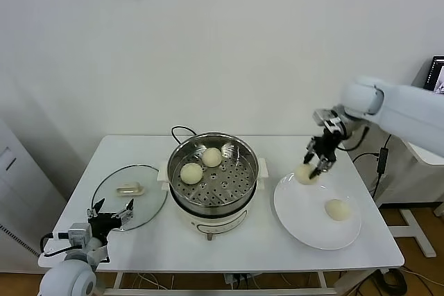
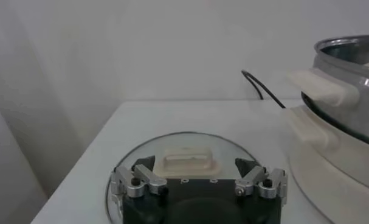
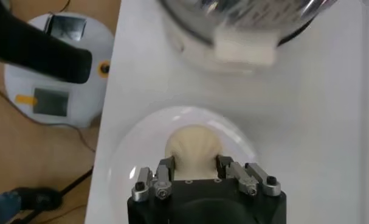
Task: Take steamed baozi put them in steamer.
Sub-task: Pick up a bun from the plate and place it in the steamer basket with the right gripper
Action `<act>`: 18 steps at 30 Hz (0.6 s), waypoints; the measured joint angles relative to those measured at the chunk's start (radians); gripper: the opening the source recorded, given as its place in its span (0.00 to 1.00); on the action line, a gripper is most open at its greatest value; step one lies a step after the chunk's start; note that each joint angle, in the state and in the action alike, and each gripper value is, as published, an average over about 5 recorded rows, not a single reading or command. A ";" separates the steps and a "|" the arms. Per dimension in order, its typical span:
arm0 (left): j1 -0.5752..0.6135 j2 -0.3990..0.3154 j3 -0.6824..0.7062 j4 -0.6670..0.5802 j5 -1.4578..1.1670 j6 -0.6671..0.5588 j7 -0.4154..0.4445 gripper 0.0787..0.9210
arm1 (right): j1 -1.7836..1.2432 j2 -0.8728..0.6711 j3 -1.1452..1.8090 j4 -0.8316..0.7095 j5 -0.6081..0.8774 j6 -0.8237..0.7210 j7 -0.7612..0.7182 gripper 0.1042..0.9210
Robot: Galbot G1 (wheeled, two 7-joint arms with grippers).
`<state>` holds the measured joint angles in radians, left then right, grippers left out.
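Head view: right gripper [image 1: 313,168] holds smooth round baozi [image 1: 306,174] above flat white plate [image 1: 305,223].

Two cream baozi [image 1: 201,165] sit in the steel steamer [image 1: 244,154]; another lies on a plate, the fourth [image 1: 304,174] hangs above it.

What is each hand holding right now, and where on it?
Right hand grips one baozi by its sides, above the plate. Left hand is open, holding nothing.
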<state>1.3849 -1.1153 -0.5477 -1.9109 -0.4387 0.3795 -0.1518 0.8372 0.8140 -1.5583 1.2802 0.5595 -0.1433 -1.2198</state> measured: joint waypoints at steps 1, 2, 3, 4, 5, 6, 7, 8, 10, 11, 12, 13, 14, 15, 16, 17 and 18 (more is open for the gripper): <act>-0.001 0.001 0.001 0.001 0.000 0.000 0.000 0.88 | 0.008 0.017 0.001 -0.006 0.008 0.007 -0.002 0.42; -0.002 0.001 0.002 0.002 -0.001 -0.001 0.000 0.88 | 0.014 0.035 0.004 -0.012 0.015 0.015 -0.005 0.42; -0.002 0.002 0.002 0.003 -0.001 -0.001 0.000 0.88 | 0.019 0.054 0.008 -0.019 0.021 0.026 -0.007 0.42; -0.003 0.002 0.003 0.003 -0.001 -0.002 0.000 0.88 | 0.023 0.074 0.014 -0.027 0.026 0.039 -0.009 0.42; -0.004 0.002 0.004 0.004 -0.002 -0.002 0.000 0.88 | 0.025 0.094 0.020 -0.035 0.029 0.054 -0.010 0.42; -0.005 0.003 0.004 0.005 -0.002 -0.002 0.000 0.88 | 0.026 0.116 0.027 -0.043 0.031 0.072 -0.012 0.42; -0.006 0.003 0.005 0.005 -0.002 -0.002 0.000 0.88 | 0.027 0.138 0.035 -0.052 0.031 0.092 -0.012 0.42; -0.006 0.003 0.006 0.006 -0.002 -0.002 -0.001 0.88 | 0.026 0.159 0.044 -0.060 0.029 0.113 -0.013 0.42; -0.006 0.004 0.007 0.008 -0.002 -0.003 -0.001 0.88 | 0.021 0.202 0.062 -0.073 0.021 0.162 -0.014 0.42; -0.005 0.004 0.007 0.009 -0.002 -0.004 -0.001 0.88 | 0.016 0.223 0.072 -0.078 0.015 0.187 -0.014 0.42; -0.005 0.005 0.007 0.010 -0.002 -0.005 -0.001 0.88 | 0.011 0.243 0.082 -0.082 0.007 0.214 -0.014 0.42; -0.005 0.006 0.007 0.011 -0.002 -0.006 -0.001 0.88 | 0.005 0.262 0.091 -0.084 -0.002 0.241 -0.015 0.42; -0.004 0.008 0.006 0.013 -0.002 -0.007 -0.001 0.88 | -0.002 0.279 0.100 -0.086 -0.012 0.268 -0.016 0.42; -0.004 0.009 0.006 0.014 -0.003 -0.008 -0.001 0.88 | -0.009 0.296 0.110 -0.087 -0.024 0.296 -0.017 0.42; -0.004 0.010 0.005 0.016 -0.003 -0.009 -0.001 0.88 | -0.016 0.313 0.119 -0.088 -0.038 0.324 -0.019 0.42; -0.003 0.011 0.005 0.016 -0.004 -0.010 -0.001 0.88 | -0.024 0.327 0.128 -0.087 -0.052 0.351 -0.020 0.42; -0.003 0.012 0.004 0.017 -0.005 -0.011 -0.001 0.88 | -0.033 0.342 0.137 -0.085 -0.069 0.380 -0.020 0.42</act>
<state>1.3819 -1.1030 -0.5438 -1.8936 -0.4435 0.3688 -0.1533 0.8047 1.1557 -1.4209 1.1951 0.4909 0.2363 -1.2402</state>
